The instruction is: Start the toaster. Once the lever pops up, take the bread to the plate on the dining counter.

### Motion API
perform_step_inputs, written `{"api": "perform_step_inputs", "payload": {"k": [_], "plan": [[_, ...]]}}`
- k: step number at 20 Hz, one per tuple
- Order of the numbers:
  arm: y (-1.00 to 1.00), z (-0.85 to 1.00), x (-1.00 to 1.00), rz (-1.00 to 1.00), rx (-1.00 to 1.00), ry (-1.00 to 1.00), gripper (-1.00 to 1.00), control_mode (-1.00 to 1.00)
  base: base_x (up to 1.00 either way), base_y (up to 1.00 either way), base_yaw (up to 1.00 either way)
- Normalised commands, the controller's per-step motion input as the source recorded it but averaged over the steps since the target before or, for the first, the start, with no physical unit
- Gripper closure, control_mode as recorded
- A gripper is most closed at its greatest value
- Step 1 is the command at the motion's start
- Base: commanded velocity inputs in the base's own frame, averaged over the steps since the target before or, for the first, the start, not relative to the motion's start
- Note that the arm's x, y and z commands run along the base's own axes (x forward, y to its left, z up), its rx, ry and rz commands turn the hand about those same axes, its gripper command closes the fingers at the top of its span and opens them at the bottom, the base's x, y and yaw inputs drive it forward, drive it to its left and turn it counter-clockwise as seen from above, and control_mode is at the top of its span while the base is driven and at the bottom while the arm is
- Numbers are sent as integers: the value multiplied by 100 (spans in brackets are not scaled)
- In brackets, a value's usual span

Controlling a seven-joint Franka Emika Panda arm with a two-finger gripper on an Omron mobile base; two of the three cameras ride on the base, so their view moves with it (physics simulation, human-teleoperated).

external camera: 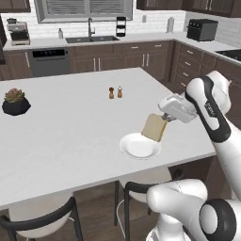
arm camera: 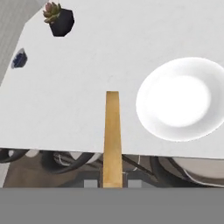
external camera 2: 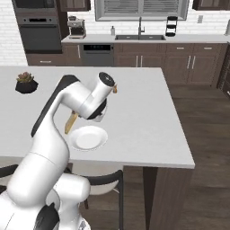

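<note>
A broad white dining bench [external camera: 70,136] fills the middle of the simulated kitchen, with dark wood cabinets and a sink along the brick wall behind it and black-framed stools tucked under its near edge. The white arm reaches over the bench's near edge. On the far worktop, in the right-hand corner, sits the dark toaster [external camera: 202,29], well apart from everything on the bench. A small potted succulent [external camera: 15,101] in a black pot stands near the bench's left side, and two small shakers [external camera: 115,92] stand together toward its middle. The round white plate [external camera: 140,146] lies close to the bench's near edge. The tool [external camera: 165,117] is narrowed onto the bread [external camera: 155,127], a tan slice held by its upper edge and hanging tilted in the air just above the plate's right rim. Seen from the hand camera, the bread [arm camera: 112,138] appears edge-on as a thin golden strip beside the plate [arm camera: 181,98], not touching it.
</note>
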Motion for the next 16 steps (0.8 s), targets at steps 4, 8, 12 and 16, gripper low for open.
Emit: {"api": "perform_step_inputs", "payload": {"k": [4,8,12,16], "plan": [[0,-73,16,0,0,0,100,-100,0,0,0],[0,-56,1,0,5,0,100,-100,0,0,0],[0,-34,15,0,4,3,100,-100,0,0,0],[3,-9,27,0,0,7,100,-100,0,0,0]]}}
